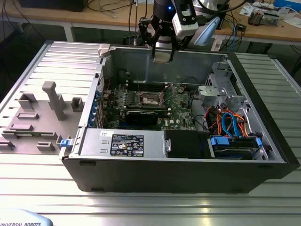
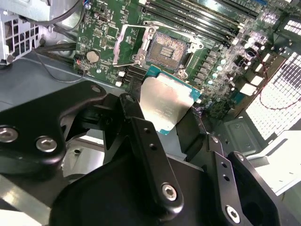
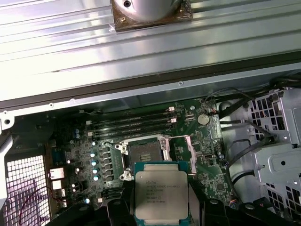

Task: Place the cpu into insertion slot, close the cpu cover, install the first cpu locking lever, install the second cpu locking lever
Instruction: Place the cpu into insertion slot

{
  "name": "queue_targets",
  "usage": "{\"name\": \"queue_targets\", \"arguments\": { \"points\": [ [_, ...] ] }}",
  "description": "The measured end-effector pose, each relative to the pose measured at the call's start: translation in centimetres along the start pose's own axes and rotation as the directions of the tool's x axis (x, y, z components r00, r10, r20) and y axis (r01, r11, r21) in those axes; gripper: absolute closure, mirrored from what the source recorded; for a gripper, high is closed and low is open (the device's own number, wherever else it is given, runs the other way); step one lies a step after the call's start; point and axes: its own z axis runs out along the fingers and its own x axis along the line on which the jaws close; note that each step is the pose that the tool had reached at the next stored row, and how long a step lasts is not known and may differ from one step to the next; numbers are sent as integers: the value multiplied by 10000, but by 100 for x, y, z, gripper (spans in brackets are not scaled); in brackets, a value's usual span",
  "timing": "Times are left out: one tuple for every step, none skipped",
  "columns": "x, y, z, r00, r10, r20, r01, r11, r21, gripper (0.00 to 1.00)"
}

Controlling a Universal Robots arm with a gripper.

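My gripper [image 1: 163, 52] hangs above the back wall of the open computer case, shut on the cpu [image 1: 163, 56]. In both wrist views the cpu [image 2: 164, 99] [image 3: 161, 195] is a flat silver square with a teal edge, clamped between the black fingers [image 2: 141, 127]. It is held in the air, well above the board. Below it lies the insertion slot [image 2: 167, 47] [image 3: 145, 153] [image 1: 150, 99], uncovered and with nothing in it. The cpu cover [image 2: 128, 44] [image 3: 190, 154] is swung open beside the socket.
Long memory slots [image 3: 131, 125] run beside the socket. A black card [image 1: 141, 116], a labelled power supply [image 1: 123, 142], a drive cage [image 1: 221, 89] and blue and orange cables [image 1: 230, 125] crowd the case. Grey fixtures [image 1: 51, 99] stand on the table at the exterior view's left.
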Motion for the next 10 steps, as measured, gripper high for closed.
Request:
{"name": "queue_targets", "arguments": {
  "points": [
    [0,0,1,9999,105,10,-105,9999,-3,46],
    [0,0,1,9999,157,14,-157,9999,-5,46],
    [0,0,1,9999,160,15,-160,9999,-4,46],
    [0,0,1,9999,162,15,-162,9999,-5,46],
    [0,0,1,9999,162,15,-162,9999,-5,46],
    [0,0,1,9999,162,15,-162,9999,-4,46],
    [0,0,1,9999,163,15,-163,9999,-4,46],
    [0,0,1,9999,162,15,-162,9999,-4,46],
    [0,0,1,9999,162,15,-162,9999,-5,46],
    [0,0,1,9999,162,15,-162,9999,-5,46]
  ]
}}
